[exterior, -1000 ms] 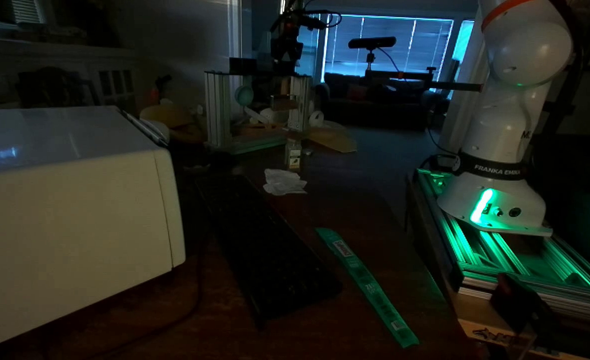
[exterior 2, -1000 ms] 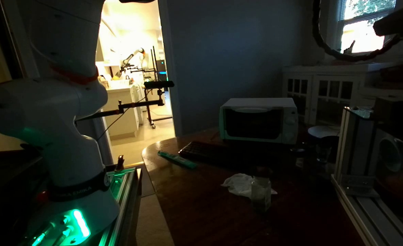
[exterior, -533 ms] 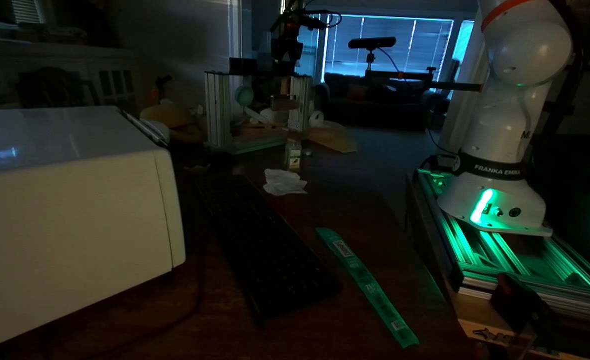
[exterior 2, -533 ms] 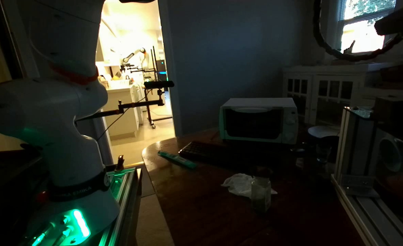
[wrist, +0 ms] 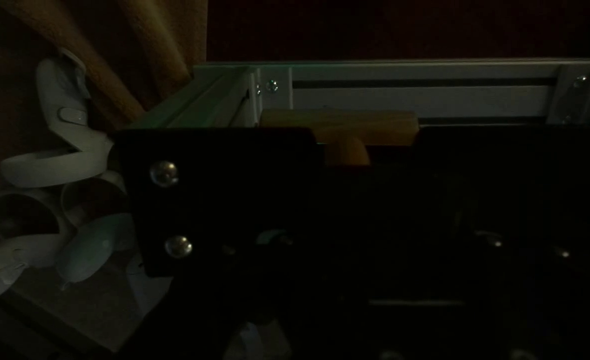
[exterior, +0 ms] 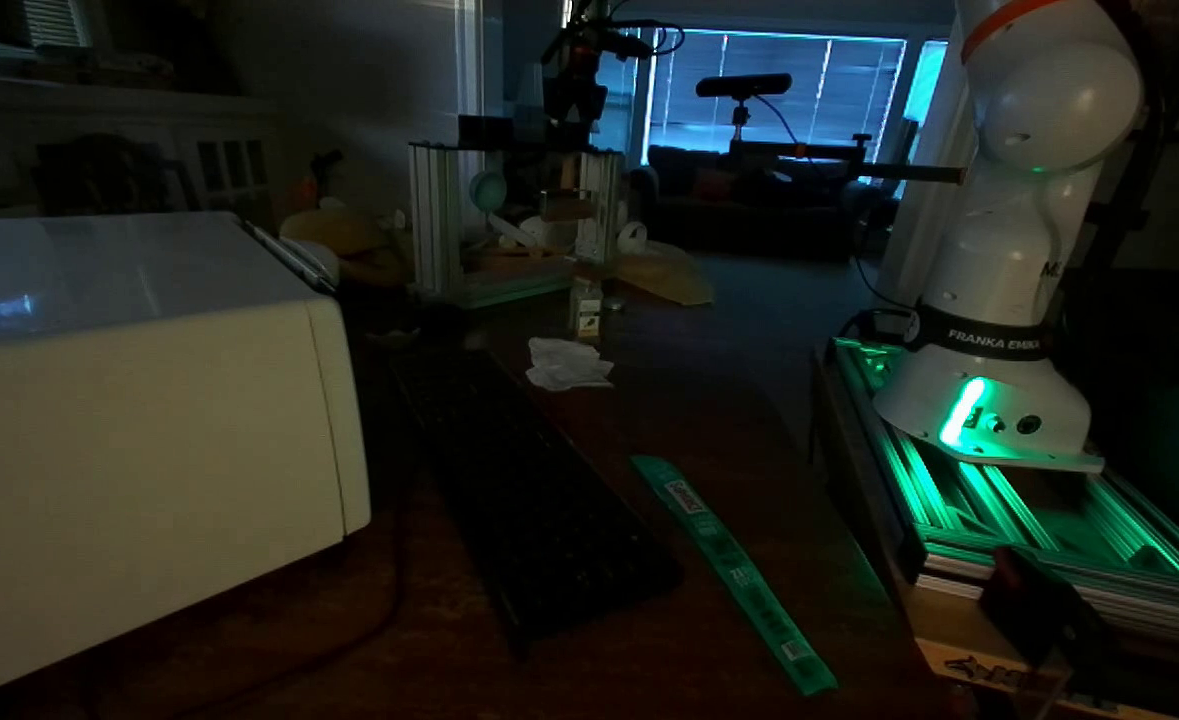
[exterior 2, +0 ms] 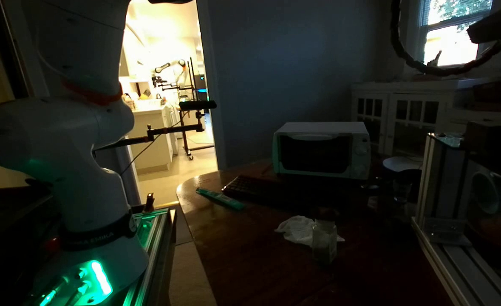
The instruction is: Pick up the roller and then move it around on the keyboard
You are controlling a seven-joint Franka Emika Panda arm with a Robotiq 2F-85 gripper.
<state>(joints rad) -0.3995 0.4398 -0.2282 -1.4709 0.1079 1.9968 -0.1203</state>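
Along the tabletop's (exterior: pixel 694 410) edge on the robot's side, in an exterior view, a green strip (exterior: pixel 739 580) lies nearest, with the keyboard (exterior: pixel 539 490) just beside it, running lengthwise toward the far end; a white toaster oven (exterior: pixel 149 430) flanks its other side. Near the keyboard's far end are crumpled white paper (exterior: pixel 569 365) and a small jar (exterior: pixel 587 312). Toward the tabletop's far end rises a metal frame (exterior: pixel 434 220), and the roller (wrist: pixel 342 126) is there: in the wrist view its crosswise cylinder shows against the frame's rail, the handle running back into the gripper (wrist: pixel 366 145). The jaws look clenched on that handle, though darkness hides the contact itself.

I judge the roller light, stiff and hardly fragile; a smooth handle could twist under sideways push, so mid-handle is the place to hold, leaving the cylinder free to turn. The arm (exterior: pixel 1009 250) climbs from beside the tabletop's edge and passes out of view above; the gripper hangs over the frame, pointing down.
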